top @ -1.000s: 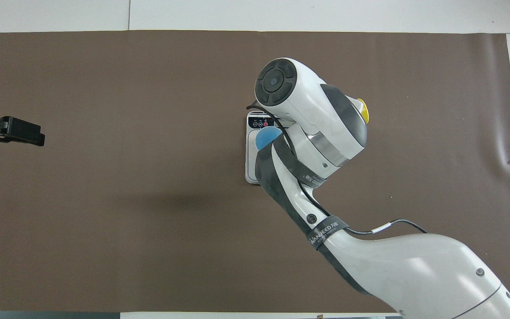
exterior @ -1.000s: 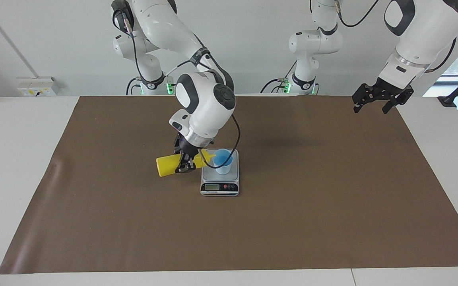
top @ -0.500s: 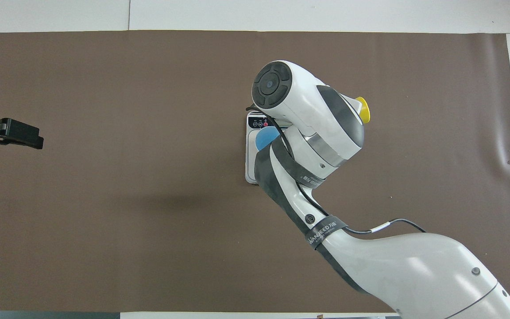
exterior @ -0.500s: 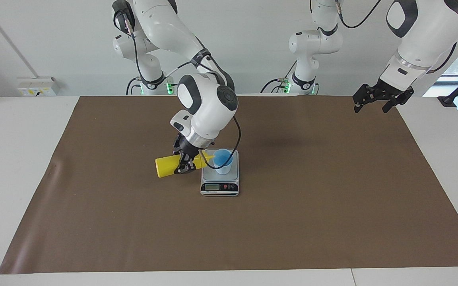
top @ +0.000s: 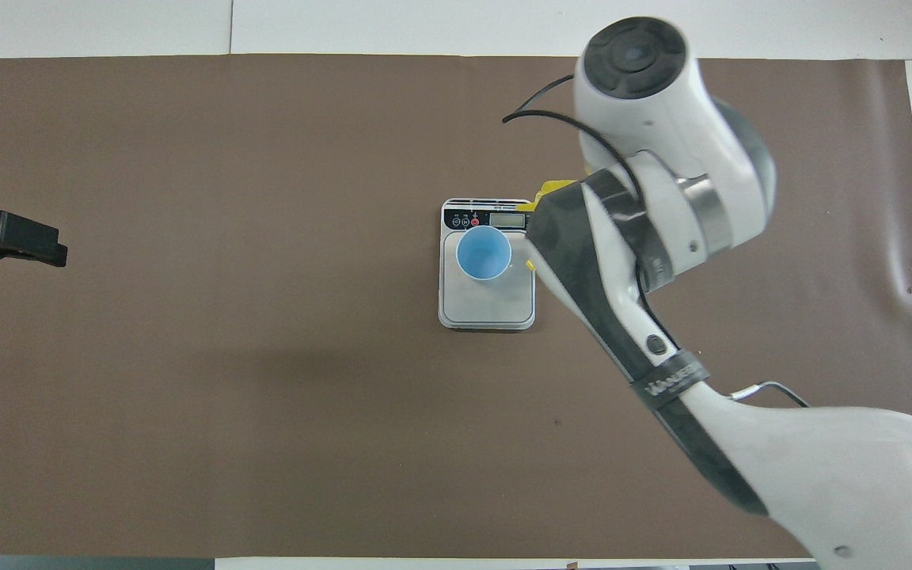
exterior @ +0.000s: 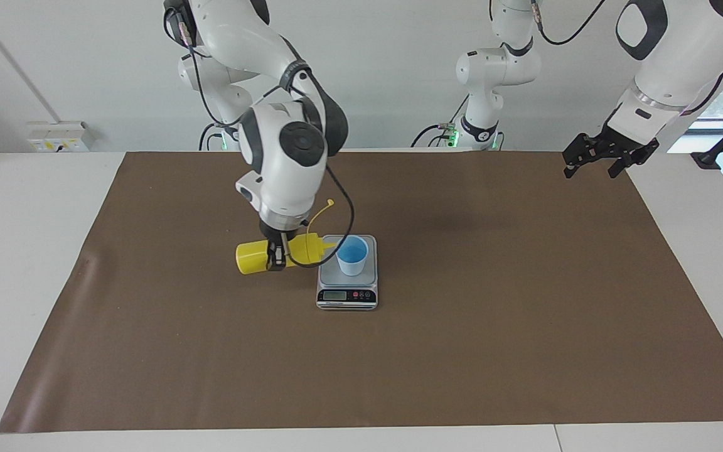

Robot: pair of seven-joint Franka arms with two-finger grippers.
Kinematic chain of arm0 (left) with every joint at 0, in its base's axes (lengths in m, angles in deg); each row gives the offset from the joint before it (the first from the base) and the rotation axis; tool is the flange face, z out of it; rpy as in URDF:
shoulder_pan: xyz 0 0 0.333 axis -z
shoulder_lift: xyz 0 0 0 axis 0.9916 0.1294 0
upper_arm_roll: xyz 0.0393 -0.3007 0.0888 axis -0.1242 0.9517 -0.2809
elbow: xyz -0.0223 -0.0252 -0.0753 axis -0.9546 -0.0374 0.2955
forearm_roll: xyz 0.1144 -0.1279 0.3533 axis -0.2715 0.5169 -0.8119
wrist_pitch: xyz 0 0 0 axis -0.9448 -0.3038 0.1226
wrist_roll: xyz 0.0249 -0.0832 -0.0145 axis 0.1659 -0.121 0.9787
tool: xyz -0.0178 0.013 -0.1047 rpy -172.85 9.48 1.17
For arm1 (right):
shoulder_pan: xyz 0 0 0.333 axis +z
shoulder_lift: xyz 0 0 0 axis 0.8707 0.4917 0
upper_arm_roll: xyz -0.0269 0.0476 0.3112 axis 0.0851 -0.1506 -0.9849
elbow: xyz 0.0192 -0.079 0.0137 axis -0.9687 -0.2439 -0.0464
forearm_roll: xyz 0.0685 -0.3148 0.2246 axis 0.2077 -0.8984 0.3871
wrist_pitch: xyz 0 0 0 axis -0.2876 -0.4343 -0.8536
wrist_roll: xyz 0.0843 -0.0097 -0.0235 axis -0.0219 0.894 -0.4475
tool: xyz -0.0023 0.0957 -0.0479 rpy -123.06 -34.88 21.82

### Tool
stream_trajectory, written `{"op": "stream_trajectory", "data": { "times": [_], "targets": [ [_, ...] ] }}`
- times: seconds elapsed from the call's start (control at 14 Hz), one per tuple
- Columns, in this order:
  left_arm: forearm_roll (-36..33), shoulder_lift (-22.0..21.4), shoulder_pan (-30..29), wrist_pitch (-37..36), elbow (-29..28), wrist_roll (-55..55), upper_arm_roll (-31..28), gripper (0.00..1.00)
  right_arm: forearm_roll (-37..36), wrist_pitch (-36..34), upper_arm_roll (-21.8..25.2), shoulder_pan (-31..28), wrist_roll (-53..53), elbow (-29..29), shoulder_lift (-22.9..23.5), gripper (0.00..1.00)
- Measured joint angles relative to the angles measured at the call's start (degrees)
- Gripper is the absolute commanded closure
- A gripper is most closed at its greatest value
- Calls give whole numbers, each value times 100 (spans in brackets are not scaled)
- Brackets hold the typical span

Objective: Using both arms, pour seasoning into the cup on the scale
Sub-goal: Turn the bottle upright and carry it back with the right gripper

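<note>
The yellow seasoning bottle (exterior: 250, 258) lies level in the air, and my right gripper (exterior: 275, 263) is shut on its middle from above. Its cone nozzle points at the light-blue cup (exterior: 352, 255) and ends just beside the rim. The cap strand curls up above it. The cup (top: 484, 253) stands upright on the silver scale (exterior: 347, 295), on the part of the platform farther from the robots. In the overhead view the right arm hides most of the bottle (top: 551, 188). My left gripper (exterior: 592, 168) hangs open and holds nothing, over the mat's edge at the left arm's end.
A brown mat (exterior: 524, 326) covers most of the white table. The scale (top: 488, 309) sits near its middle, with its display facing away from the robots. A white socket box (exterior: 60, 135) stands by the wall at the right arm's end.
The right wrist swung toward the right arm's end. The bottle went from tilted into the cup to level and drew slightly back. The left gripper drifted a little toward its own end.
</note>
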Motion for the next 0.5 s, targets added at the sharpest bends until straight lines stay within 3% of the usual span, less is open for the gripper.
{"op": "stream_trajectory", "data": {
  "times": [0.29,0.5],
  "targets": [
    [0,0,0,0,0,0,0,0,2080,-158,19,-1439,-1154,-193,-451,100],
    [0,0,0,0,0,0,0,0,3750,-191,30,-2772,-2524,-916,-689,100]
  ]
}}
